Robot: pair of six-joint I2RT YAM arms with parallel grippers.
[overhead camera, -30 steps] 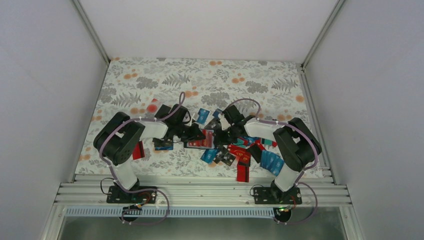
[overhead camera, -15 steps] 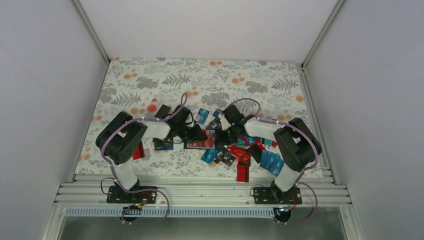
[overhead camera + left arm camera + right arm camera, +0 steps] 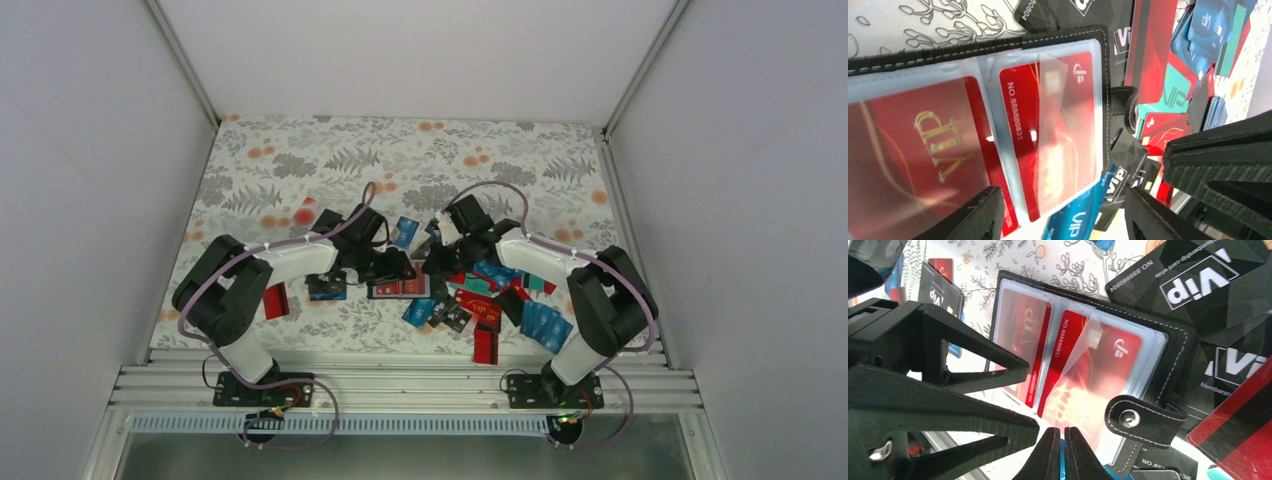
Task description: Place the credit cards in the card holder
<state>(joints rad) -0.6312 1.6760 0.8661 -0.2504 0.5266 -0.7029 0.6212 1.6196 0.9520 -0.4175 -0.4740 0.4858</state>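
Observation:
The card holder [image 3: 998, 55] lies open, black with white stitching, and two red cards sit in its clear sleeves [image 3: 1083, 365]. One sleeve flap stands lifted over the right-hand red card [image 3: 1058, 130]. My left gripper [image 3: 1063, 220] is open and straddles the holder's near edge, where a blue card [image 3: 1083, 220] pokes out from under it. My right gripper [image 3: 1064, 455] is shut just in front of the holder's snap strap [image 3: 1143, 420], with a blue sliver in the slit between its fingers. In the top view both grippers, left [image 3: 398, 268] and right [image 3: 438, 264], meet over the holder [image 3: 402, 289].
Loose credit cards [image 3: 495, 300] in black, red, teal and blue are heaped to the right of the holder. Black cards [image 3: 1208, 280] lie beside it. Single cards lie at the left [image 3: 277, 300], the far side [image 3: 405, 232] and the near edge [image 3: 486, 346].
My left gripper has gone from shut to open above the holder and its elbow has swung left. The right wrist has shifted slightly toward the far side, still shut.

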